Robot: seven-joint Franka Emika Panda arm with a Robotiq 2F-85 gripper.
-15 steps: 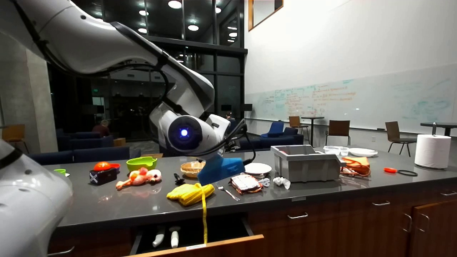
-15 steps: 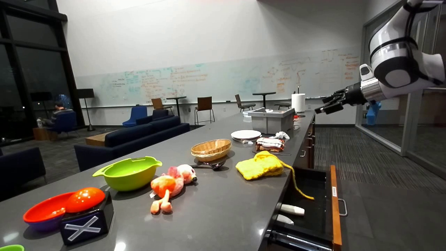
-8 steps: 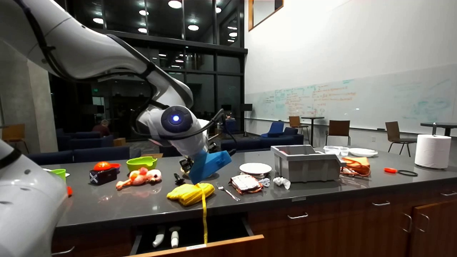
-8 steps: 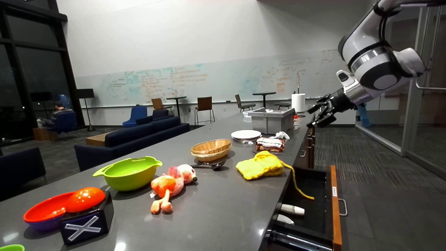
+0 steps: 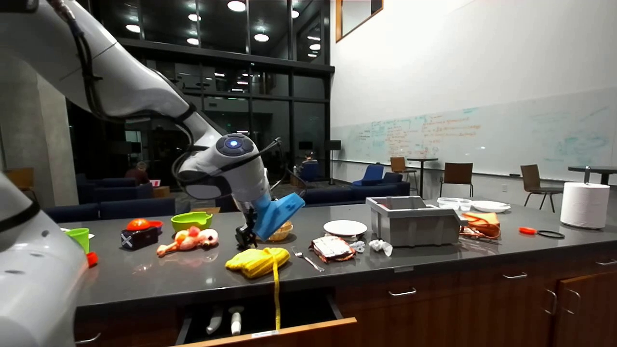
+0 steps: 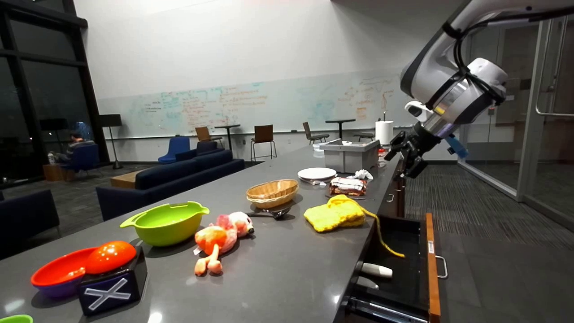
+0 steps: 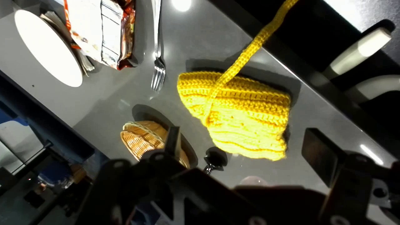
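The gripper [image 7: 245, 144] hangs near the yellow knit [image 7: 253, 125], jaws wide, empty; I'd watch the knit's cord [image 7: 243, 58]. Draped into the drawer [image 6: 432, 269], it could snag if tugged.

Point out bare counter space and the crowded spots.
Bare: the counter patch bounded by the plush toy, yellow knit piece and open drawer. Crowded: around the packet, with fork, plate, crumpled paper and gray bin close by.

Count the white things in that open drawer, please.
2: a straight object and, beside it, a curved object, both left of the yellow strap in an exterior view. More may hide beneath the countertop.
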